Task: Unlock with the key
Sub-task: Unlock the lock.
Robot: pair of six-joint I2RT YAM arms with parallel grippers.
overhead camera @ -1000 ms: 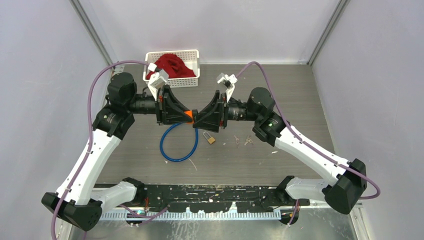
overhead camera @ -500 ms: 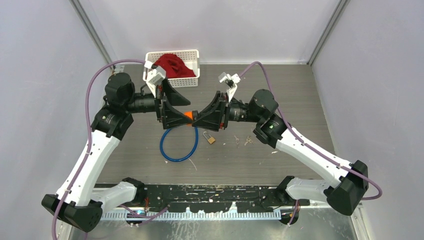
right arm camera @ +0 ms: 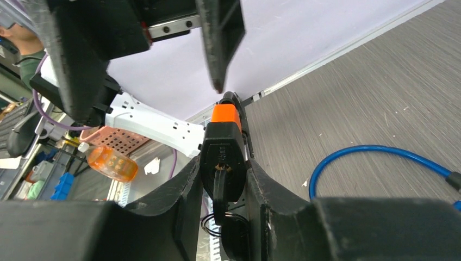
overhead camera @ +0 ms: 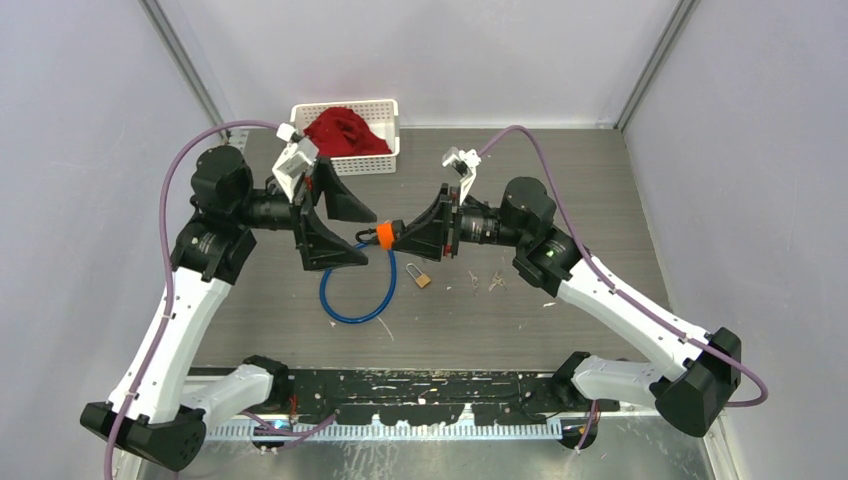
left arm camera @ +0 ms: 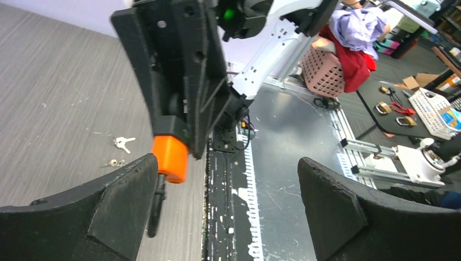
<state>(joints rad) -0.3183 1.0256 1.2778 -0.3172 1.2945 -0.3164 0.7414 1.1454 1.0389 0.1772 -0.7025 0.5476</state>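
- The right gripper [overhead camera: 403,232] sits mid-frame in the top view, clamped on the black body of the cable lock [right arm camera: 220,152]. One finger presses each side, and the lock is up off the table [overhead camera: 600,200].
- The lock's orange end [overhead camera: 383,236] pokes out past the fingertips, pointing toward the left of the frame.
- In the right wrist view, the key [right arm camera: 219,187] is stuck into the near face of the lock, low centre. A thin key ring [right arm camera: 209,224] dangles under it.
- The left gripper [overhead camera: 370,240] is left of centre with its jaws spread wide, holding nothing. Its fingers [left arm camera: 117,206] fill the bottom corners of the left wrist view, and the orange end hangs just above the left one. Can't really tell if they're touching.
- The blue cable [overhead camera: 340,316] lies in a loop on the table just below the two grippers. One side of it climbs up toward the orange end.
- A small brass padlock [overhead camera: 420,277] lies just right of the loop, below the right gripper.
- A few loose keys [overhead camera: 492,283] are scattered a bit further right.
- There's a white basket [overhead camera: 385,108] with a red cloth [overhead camera: 345,130] in it at the top, left of centre, against the back wall.
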